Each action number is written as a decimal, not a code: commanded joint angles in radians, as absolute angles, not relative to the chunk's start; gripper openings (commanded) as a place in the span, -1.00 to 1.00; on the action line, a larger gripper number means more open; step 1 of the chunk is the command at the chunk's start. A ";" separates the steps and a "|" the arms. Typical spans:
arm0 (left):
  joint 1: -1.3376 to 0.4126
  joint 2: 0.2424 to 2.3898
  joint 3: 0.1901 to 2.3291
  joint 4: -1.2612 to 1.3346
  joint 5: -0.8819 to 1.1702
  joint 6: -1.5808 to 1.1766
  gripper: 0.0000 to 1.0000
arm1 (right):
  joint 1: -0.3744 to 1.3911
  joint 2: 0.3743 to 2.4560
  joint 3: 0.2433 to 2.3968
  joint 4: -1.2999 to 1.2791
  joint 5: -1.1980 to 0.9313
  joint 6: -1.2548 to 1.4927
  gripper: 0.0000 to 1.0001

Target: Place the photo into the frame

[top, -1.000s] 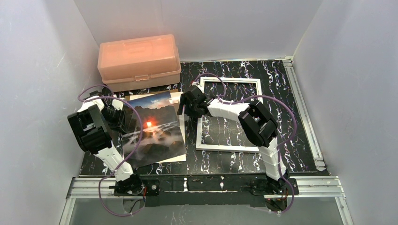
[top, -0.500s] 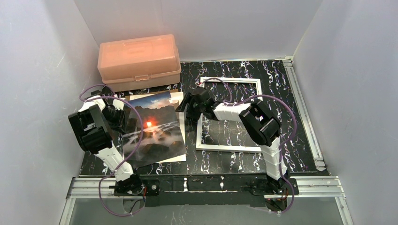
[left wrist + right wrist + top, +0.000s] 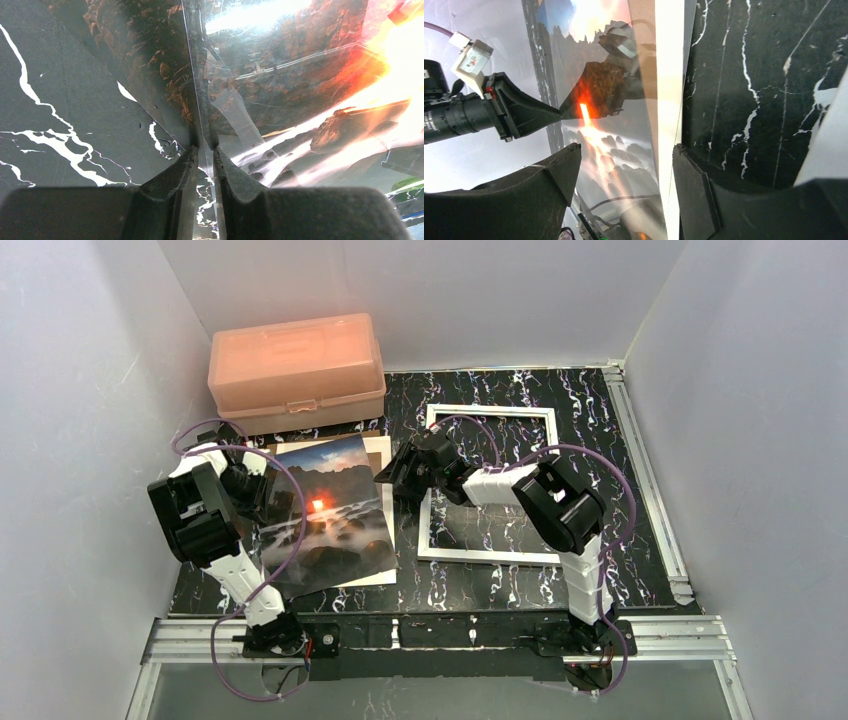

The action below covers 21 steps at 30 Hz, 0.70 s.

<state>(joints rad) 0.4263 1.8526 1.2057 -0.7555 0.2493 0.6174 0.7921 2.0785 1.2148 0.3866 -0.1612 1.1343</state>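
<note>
White frame; photo just outside

The left arm is sitting folded, elbow high, its left gripper closing on one edge of the photo. The right arm is stretching leftward, the right gripper holding its fingers wide apart.

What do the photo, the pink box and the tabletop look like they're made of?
The photo: glossy paper, probably; it mirrors glare and reflections. The box: translucent salmon plastic, seemingly, with a moulded lid. The tabletop: black with white marble-like veins; printed sheet or stone, I cannot tell.
</note>
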 commanded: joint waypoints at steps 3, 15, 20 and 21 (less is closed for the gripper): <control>0.399 1.925 1.160 -0.691 0.299 0.640 -0.69 | 0.798 1.996 1.196 0.490 -0.203 1.146 0.49; 0.388 1.935 1.173 -0.692 0.295 0.641 -0.73 | 0.802 2.045 1.220 0.575 -0.295 1.165 0.42; 0.385 1.935 1.170 -0.692 0.294 0.643 -0.75 | 0.807 2.078 1.202 0.561 -0.306 1.152 0.39; 0.384 1.933 1.170 -0.691 0.293 0.643 -0.76 | 0.806 2.085 1.201 0.548 -0.304 1.142 0.39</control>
